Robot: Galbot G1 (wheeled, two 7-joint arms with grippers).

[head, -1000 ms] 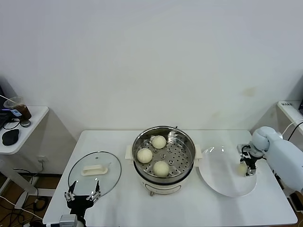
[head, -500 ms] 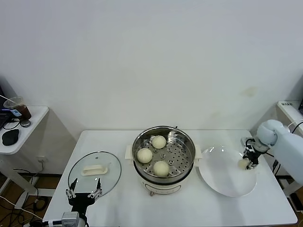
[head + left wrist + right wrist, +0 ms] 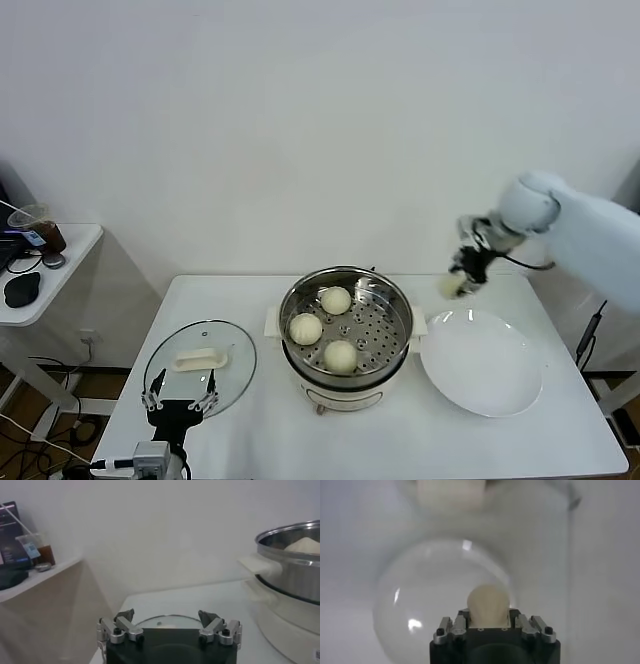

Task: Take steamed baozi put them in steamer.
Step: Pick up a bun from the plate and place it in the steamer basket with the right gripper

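Note:
Three cream-white steamed baozi lie on the perforated tray of the shiny steamer at the table's middle. My right gripper hangs in the air between the steamer and the white plate, shut on another baozi. The right wrist view shows that baozi pinched between the fingers of the right gripper, with the plate far below. My left gripper waits open at the table's front left; in its own view the left gripper has nothing between its fingers.
A round glass lid with a white handle lies flat on the table left of the steamer, just beyond the left gripper. A side table at the far left carries a cup and small items. The wall stands close behind.
My right gripper has shut on the baozi that lay on the plate's right side. It has lifted it up and moved left, toward the steamer. The left arm has barely shifted.

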